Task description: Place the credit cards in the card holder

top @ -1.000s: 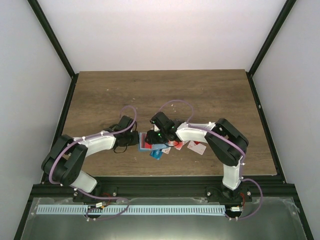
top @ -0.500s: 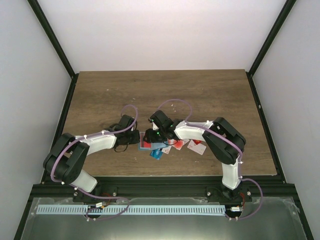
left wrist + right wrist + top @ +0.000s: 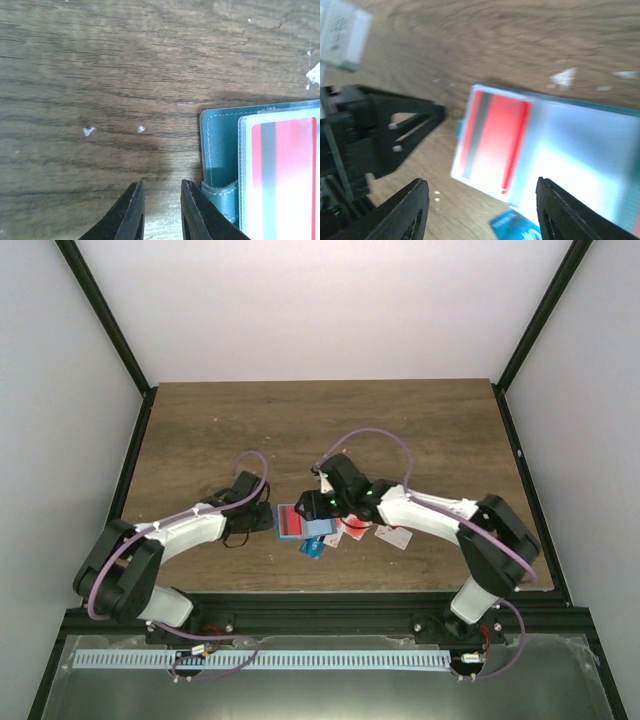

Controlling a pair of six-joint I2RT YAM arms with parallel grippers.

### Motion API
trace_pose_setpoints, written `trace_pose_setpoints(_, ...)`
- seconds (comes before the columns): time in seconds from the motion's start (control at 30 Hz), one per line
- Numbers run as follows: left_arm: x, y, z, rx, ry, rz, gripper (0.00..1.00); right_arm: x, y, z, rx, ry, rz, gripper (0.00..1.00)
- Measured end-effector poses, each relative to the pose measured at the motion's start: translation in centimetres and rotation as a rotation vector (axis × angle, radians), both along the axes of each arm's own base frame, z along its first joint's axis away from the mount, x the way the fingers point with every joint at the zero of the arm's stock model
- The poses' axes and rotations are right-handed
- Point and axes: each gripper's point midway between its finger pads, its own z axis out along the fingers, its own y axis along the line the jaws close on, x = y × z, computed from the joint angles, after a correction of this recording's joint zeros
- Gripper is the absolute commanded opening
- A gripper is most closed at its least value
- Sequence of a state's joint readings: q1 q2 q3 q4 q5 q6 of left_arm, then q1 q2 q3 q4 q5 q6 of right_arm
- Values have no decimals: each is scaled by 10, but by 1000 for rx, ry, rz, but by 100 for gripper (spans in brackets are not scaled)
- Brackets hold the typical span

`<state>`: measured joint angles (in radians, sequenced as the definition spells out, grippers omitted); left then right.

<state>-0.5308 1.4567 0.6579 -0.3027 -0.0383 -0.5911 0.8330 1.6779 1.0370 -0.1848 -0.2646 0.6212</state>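
Observation:
The teal card holder (image 3: pixel 318 529) lies open on the table between the two arms. A red credit card (image 3: pixel 289 520) with a grey stripe sits in its left half, under the pale slot (image 3: pixel 285 170). My left gripper (image 3: pixel 268 519) rests just left of the holder's edge (image 3: pixel 220 145). Its jaws (image 3: pixel 162 200) are slightly open, with only bare wood between them. My right gripper (image 3: pixel 482 200) hovers wide open over the holder and the red card (image 3: pixel 495 135), holding nothing. A blue card (image 3: pixel 312 547) lies just in front of the holder.
More loose cards lie right of the holder: a red and white one (image 3: pixel 355 530) and a white one with red (image 3: pixel 393 536). The blue card (image 3: pixel 515 227) shows between my right fingers. Small white flecks (image 3: pixel 89 131) dot the wooden table (image 3: pixel 330 430).
My left gripper has parted its jaws a little. My right gripper has opened wider and drawn back from the holder, its arm stretching out to the right. The red card stays in the holder.

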Motion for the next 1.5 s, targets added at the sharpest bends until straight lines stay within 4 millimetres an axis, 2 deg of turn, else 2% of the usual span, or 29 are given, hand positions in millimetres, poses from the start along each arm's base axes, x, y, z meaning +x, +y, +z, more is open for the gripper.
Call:
trace_pose_setpoints(0.07, -1, 3, 7, 5, -11, 8, 25, 5, -19, 8, -12, -26, -48, 64)
trace_pose_setpoints(0.13, -2, 5, 14, 4, -24, 12, 26, 17, -48, 7, -45, -39, -132, 65)
trace_pose_setpoints(0.23, -3, 4, 23, -5, -43, 9, 26, 36, -102, -15, -146, -16, -286, 67)
trace_pose_setpoints(0.33, -5, 1, 31, -17, -57, -3, 26, 43, -152, -42, -259, 35, -420, 69)
trace_pose_setpoints(0.43, -9, -6, 38, -36, -72, -25, 26, 41, -186, -59, -348, 69, -511, 72)
trace_pose_setpoints(0.53, -15, -15, 44, -53, -84, -56, 26, 40, -204, -66, -417, 74, -573, 74)
trace_pose_setpoints(0.73, -25, -24, 45, -68, -82, -85, 26, 28, -226, -79, -500, 98, -642, 71)
trace_pose_setpoints(0.9, -33, -22, 38, -63, -67, -89, 27, 27, -230, -80, -500, 93, -686, 66)
trace_pose_setpoints(1.03, -35, -21, 36, -61, -63, -92, 26, 23, -225, -81, -503, 76, -691, 66)
trace_pose_setpoints(1.23, -38, -20, 35, -70, -65, -97, 26, 6, -202, -85, -554, 35, -642, 66)
trace_pose_setpoints(1.5, -45, -19, 27, -85, -59, -106, 26, -10, -188, -90, -595, 4, -624, 66)
